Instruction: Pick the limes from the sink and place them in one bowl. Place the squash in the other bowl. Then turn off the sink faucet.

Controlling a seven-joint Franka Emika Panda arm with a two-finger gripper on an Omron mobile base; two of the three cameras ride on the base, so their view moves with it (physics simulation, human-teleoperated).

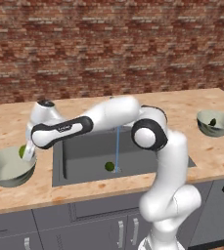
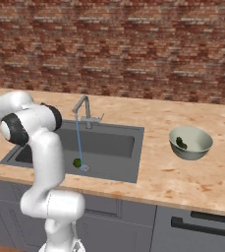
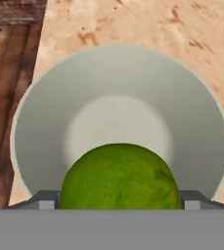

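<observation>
My gripper (image 1: 27, 153) hangs over the left bowl (image 1: 6, 171), shut on a lime (image 1: 22, 151). The hand view looks straight down: the lime (image 3: 119, 178) sits between the two fingertips (image 3: 46, 200), with the pale bowl (image 3: 45, 127) below it. A second lime (image 1: 109, 166) lies on the floor of the sink (image 1: 84, 156), beside the water stream. The other bowl (image 1: 215, 123) stands at the right on the counter with the dark squash (image 1: 212, 121) inside. Water runs from the faucet (image 2: 84, 110) into the sink (image 2: 109, 142).
The wooden counter (image 2: 148, 177) runs along a brick wall. My arm reaches leftward across the sink. The left bowl stands near the counter's left end, with wooden floor (image 3: 6, 97) beyond it. Grey cabinet fronts sit below the counter.
</observation>
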